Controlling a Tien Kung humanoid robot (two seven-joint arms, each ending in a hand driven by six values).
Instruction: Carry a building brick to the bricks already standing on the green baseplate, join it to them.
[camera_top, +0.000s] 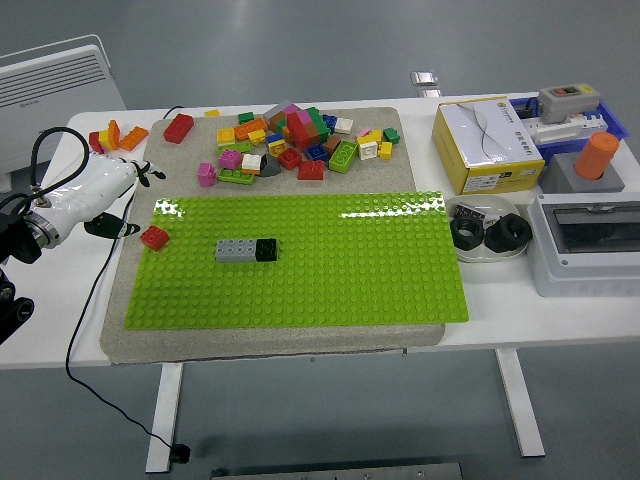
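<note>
The left hand is white and hangs over the table's left side; I cannot tell how its fingers are set. Just below it a small red brick sits at the left edge of the green baseplate. Near it, on the plate, a gray brick and a black brick touch, making a row that runs left to right. A pile of bricks lies behind the plate.

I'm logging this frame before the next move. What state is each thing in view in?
Left hand: at the table's left edge, holding nothing visible.
Grey brick: standing on the green baseplate, joined to the black brick.
Red brick: loose at the baseplate's left edge.
Brick pile: loose, heaped behind the baseplate.
Orange cylinder: upright on its grey base.
</note>
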